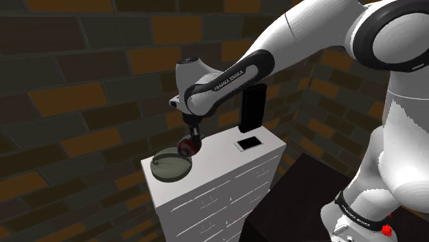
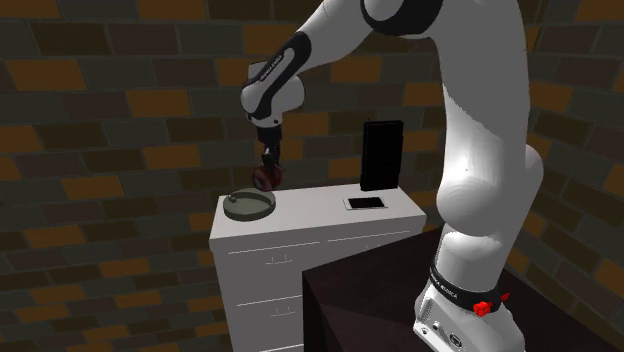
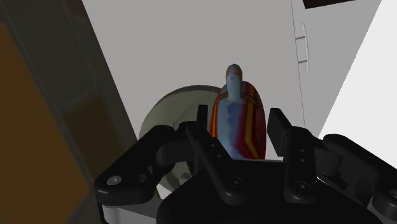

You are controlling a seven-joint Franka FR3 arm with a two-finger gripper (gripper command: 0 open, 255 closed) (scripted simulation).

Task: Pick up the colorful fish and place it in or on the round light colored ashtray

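A dim brick wall (image 1: 82,82) of brown and orange blocks is recorded behind the whole scene. The white Franka arm (image 1: 227,79) with dark joints is seen reaching from its dark box stand (image 2: 370,300) over a white chest of drawers (image 2: 300,270), whose flat top serves as the counter (image 1: 220,155). A tall black rectangular slab (image 1: 252,108) is noted standing upright at the far edge of the counter, at the end nearer the stand. A round, shallow, greyish ashtray (image 1: 170,165) is found lying at the opposite end of the counter, well apart from the slab. A small flat white-edged device with a dark face (image 1: 249,144) is observed lying just in front of the slab. The small oval fish (image 3: 239,124), striped in red, orange and blue with a pale grey end, is held lengthwise between the black fingers (image 3: 277,124); the jaws are set narrow and closed against its two sides. The fish is carried off the counter, low above the ashtray's rim on the side toward the slab. In the wrist view the ashtray is seen beyond the fish and partly hidden by it.
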